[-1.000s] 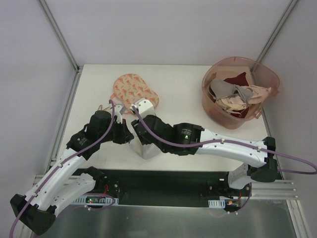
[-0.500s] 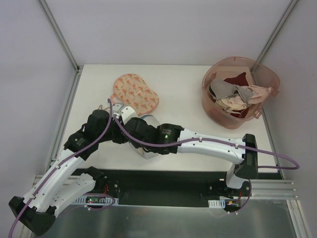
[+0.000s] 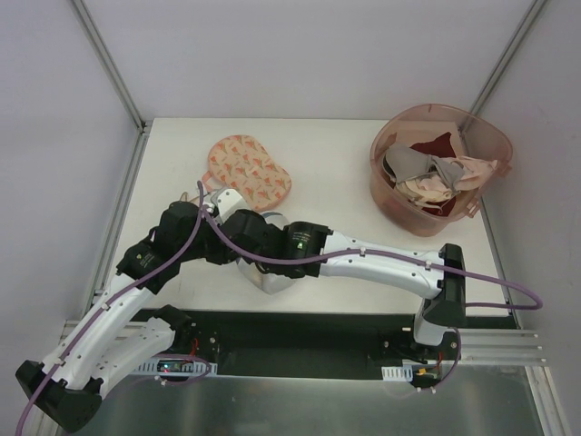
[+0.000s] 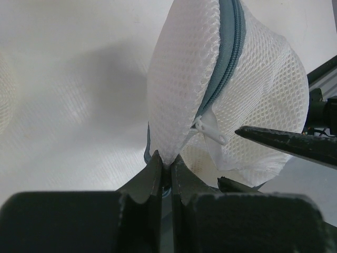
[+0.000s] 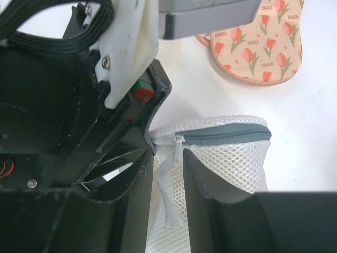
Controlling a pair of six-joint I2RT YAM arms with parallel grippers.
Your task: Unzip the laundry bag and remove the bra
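The laundry bag is a white mesh pouch with a grey-blue zipper, standing near the table's front edge between both grippers. In the left wrist view my left gripper is shut on a lower corner of the bag. The zipper is closed, and its white pull hangs at the end. In the right wrist view my right gripper is open, its jaws straddling the white pull ribbon at the zipper's end on the bag. The bra is hidden.
A flat pink pouch with red prints lies behind the bag, also in the right wrist view. A large pink tub holding beige, grey and maroon garments stands at the back right. The table's front edge is just below the bag.
My right arm has swung left and brought its gripper close against the left gripper, over the zipper end of the bag. The left gripper has kept its hold.
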